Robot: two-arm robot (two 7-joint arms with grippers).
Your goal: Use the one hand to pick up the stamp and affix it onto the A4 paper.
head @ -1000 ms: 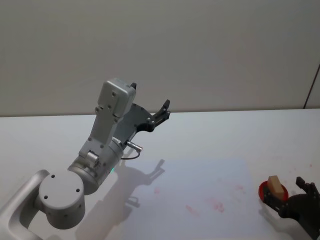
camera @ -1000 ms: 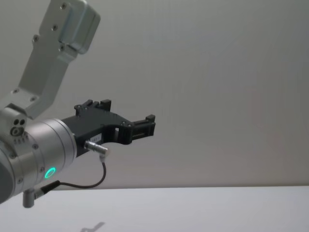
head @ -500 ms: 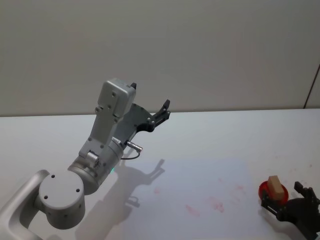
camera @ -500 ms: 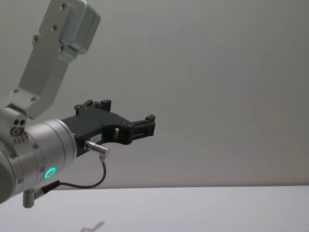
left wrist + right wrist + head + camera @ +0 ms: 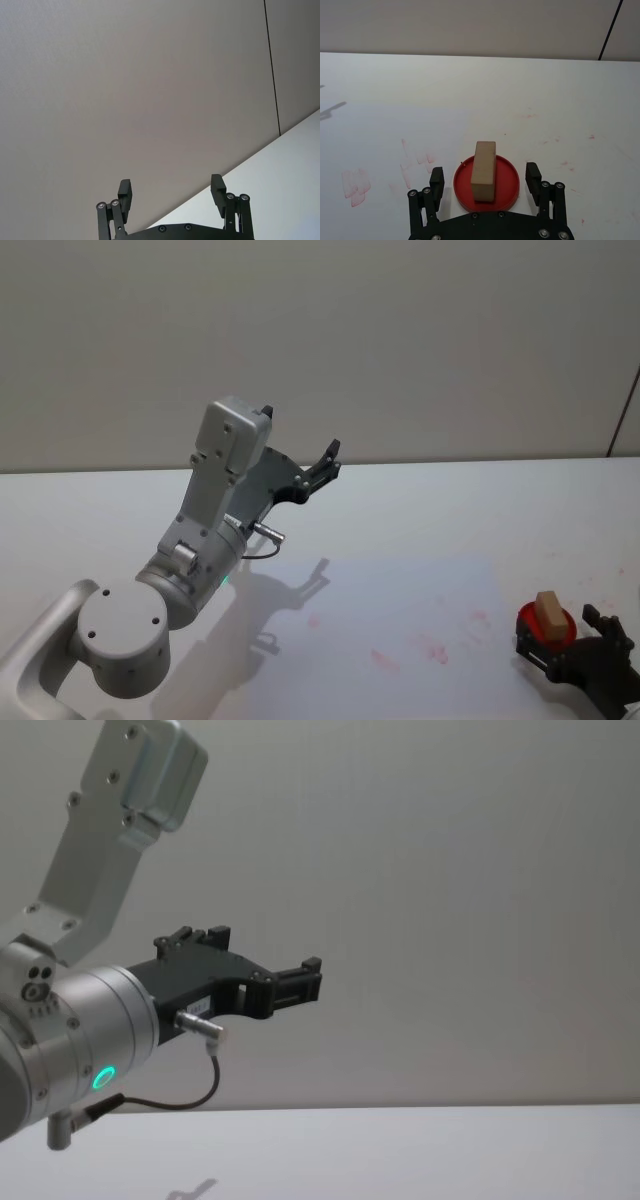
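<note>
Flanking the red pad point(image 5: 509, 186), right hand point(image 5: 485, 171) open; stamp point(image 5: 547, 612) stands on that pad. Left of the pad, red-smudged A4 paper point(image 5: 400, 600) on white bench point(image 5: 420, 510), beige wall point(image 5: 400, 340) beyond; left hand point(image 5: 170, 185) open, raised.

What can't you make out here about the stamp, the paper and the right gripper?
- Stamp: its printing face is hidden in the head and right wrist views, because it stands on the red pad.
- Right gripper: its arm is cut off by the head view's lower right corner.
- A4 paper: the near edge is cut off by the head view's bottom edge, and the left edge is too faint to trace.
</note>
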